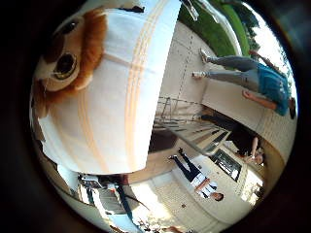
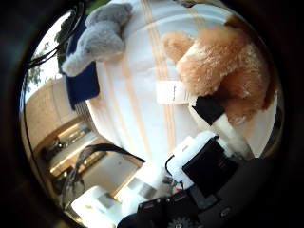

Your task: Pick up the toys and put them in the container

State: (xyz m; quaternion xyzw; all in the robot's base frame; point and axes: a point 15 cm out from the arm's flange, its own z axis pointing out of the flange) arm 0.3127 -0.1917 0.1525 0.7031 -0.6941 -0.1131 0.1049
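A brown plush toy [image 2: 223, 62] with a white tag [image 2: 171, 92] lies on a white cloth with orange stripes [image 2: 133, 95]. Its face with big dark eyes shows in the little finger side view [image 1: 66, 53]. A grey plush toy [image 2: 100, 38] lies beside a dark blue container [image 2: 84, 84] at the cloth's edge. My hand [image 2: 204, 157] is just above the cloth beside the brown toy. Its white and black fingers [image 2: 214, 112] reach out fairly straight to the toy's edge and are not curled round it.
The striped cloth [image 1: 126, 97] covers the table top. Beyond its edge are a paved yard with steps and a metal railing [image 1: 180, 109].
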